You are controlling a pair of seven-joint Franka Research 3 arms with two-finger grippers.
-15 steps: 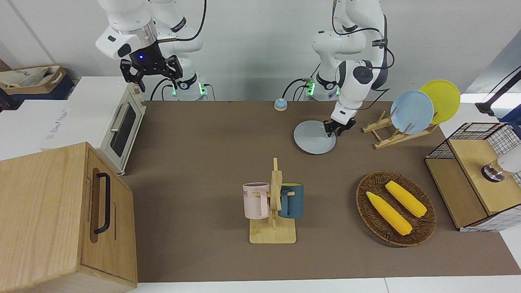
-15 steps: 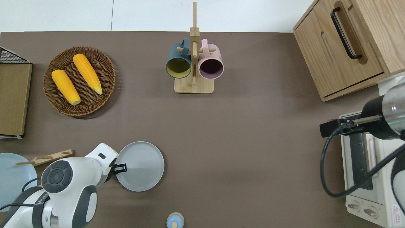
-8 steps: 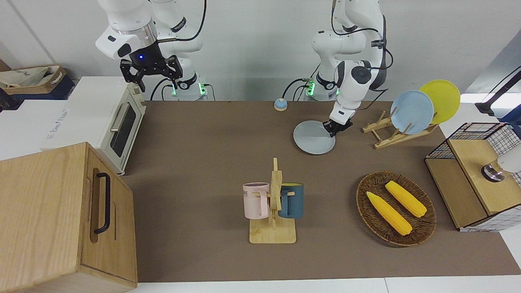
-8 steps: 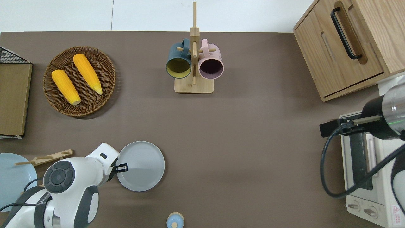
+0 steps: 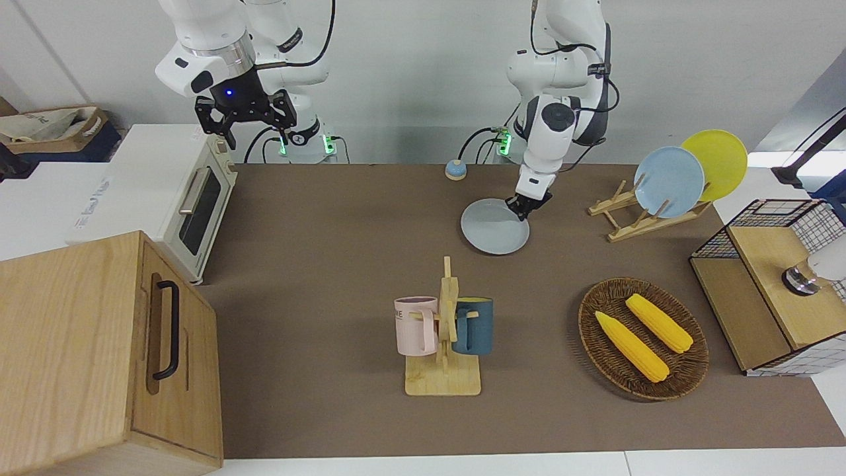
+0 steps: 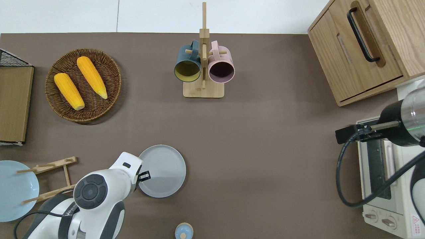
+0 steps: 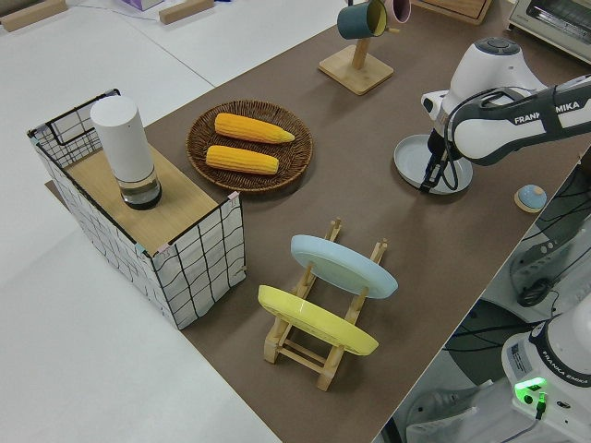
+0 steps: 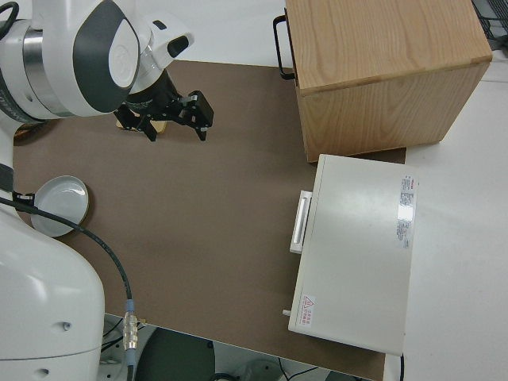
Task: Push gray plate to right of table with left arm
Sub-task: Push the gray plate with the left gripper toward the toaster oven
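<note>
The gray plate [image 5: 494,228] lies flat on the brown table [image 5: 330,231], between the robots and the mug rack; it also shows in the overhead view [image 6: 164,169] and the left side view [image 7: 411,157]. My left gripper [image 5: 522,207] is shut on the plate's rim. Its tips are down at the plate's rim on the side toward the left arm's end of the table, touching it [image 6: 145,175]. My right gripper [image 5: 244,122] is open and parked.
A mug rack [image 5: 444,330] with two mugs stands farther from the robots than the plate. A plate rack [image 5: 621,218] with a sky-blue and a yellow plate and a corn basket [image 5: 642,337] are toward the left arm's end. A small bell [image 5: 455,170], toaster oven [image 5: 192,198] and wooden cabinet [image 5: 99,350] are also there.
My left gripper has slid toward the right arm's end of the table, and the gray plate has moved that way with it. The right arm has not moved.
</note>
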